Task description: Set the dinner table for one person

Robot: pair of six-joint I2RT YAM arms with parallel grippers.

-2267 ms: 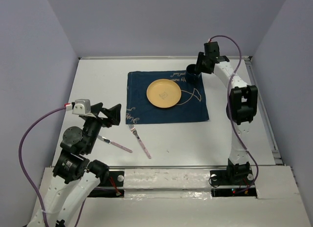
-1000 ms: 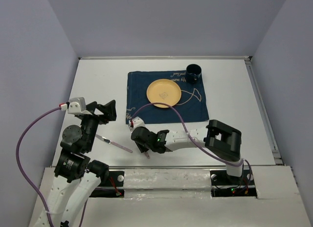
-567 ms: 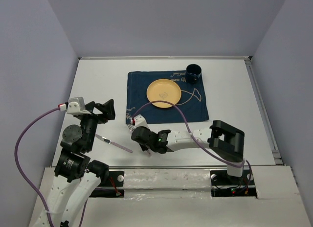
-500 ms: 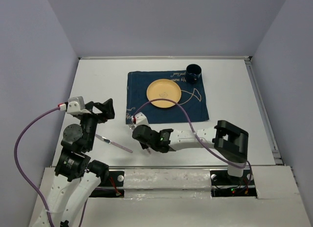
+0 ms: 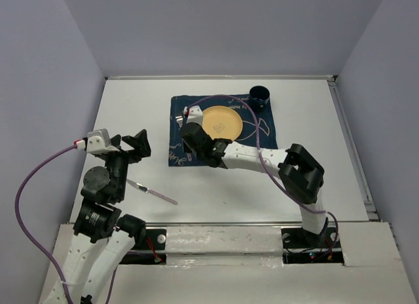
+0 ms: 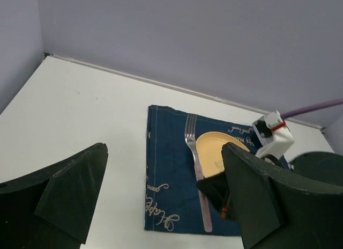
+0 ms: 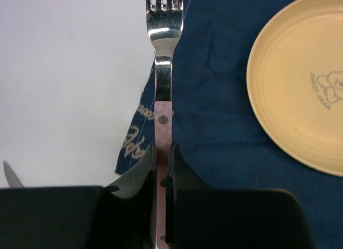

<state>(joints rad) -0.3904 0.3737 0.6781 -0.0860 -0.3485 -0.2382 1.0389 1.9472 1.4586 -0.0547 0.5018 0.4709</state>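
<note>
Top view looks down from behind; wrist views close, sharing fork (image 7: pixel 162 66), plate (image 7: pixel 300 88).

A pink-handled fork (image 7: pixel 163 56) is clamped by its handle in the right gripper (image 7: pixel 162 152), tines pointed to 12 o'clock, over the left edge of the dark blue cloth (image 7: pixel 214 99). A yellow plate (image 7: pixel 305 99) is seen on the cloth at 2 o'clock, and white tabletop (image 7: pixel 64 72) at 9 o'clock.

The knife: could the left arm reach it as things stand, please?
Probably yes. The knife lies uncovered on the table close by the open left gripper; the right gripper is off over the cloth, holding the fork.
</note>
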